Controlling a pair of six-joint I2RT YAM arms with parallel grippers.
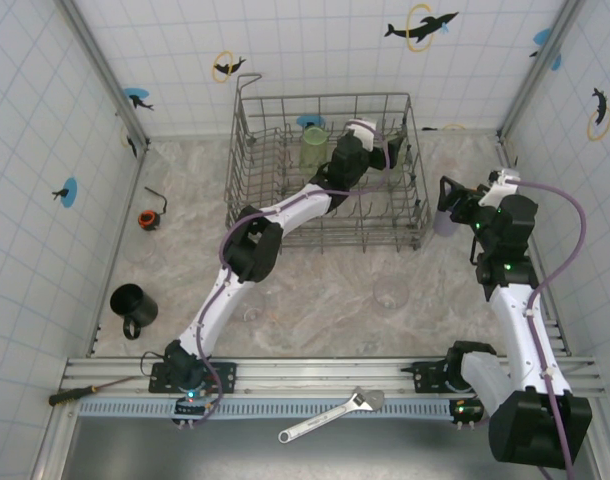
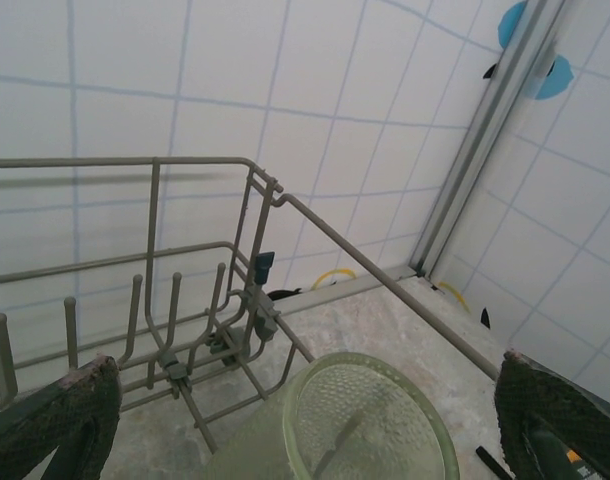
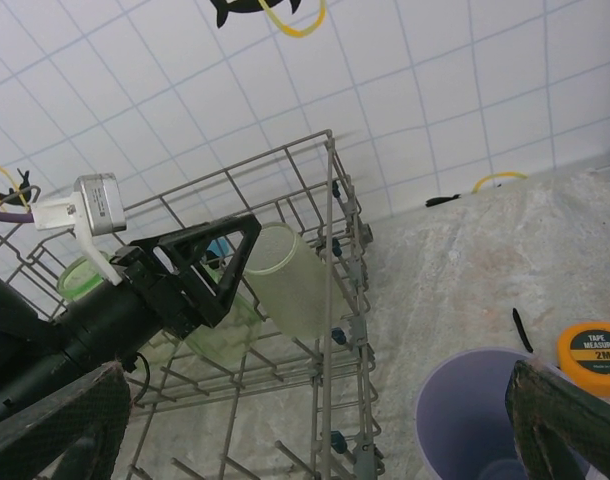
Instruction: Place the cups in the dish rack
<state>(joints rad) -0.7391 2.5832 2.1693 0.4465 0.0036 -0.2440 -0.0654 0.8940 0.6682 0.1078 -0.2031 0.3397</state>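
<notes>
Cup (image 2: 370, 425) between left jaws, perhaps free

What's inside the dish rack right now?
At least two green cups: one upright, one tilted between the left arm's open fingers. The arm hides part of the rack floor.

Marbled worktop (image 1: 315, 300) in a tiled booth
White tiled walls (image 1: 315, 60) rise behind and beside the worktop, dotted with fish stickers (image 1: 420, 27).

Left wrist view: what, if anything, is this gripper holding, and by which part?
Nothing. The left gripper is open; the green cup sits between its fingers, touching neither.
</notes>
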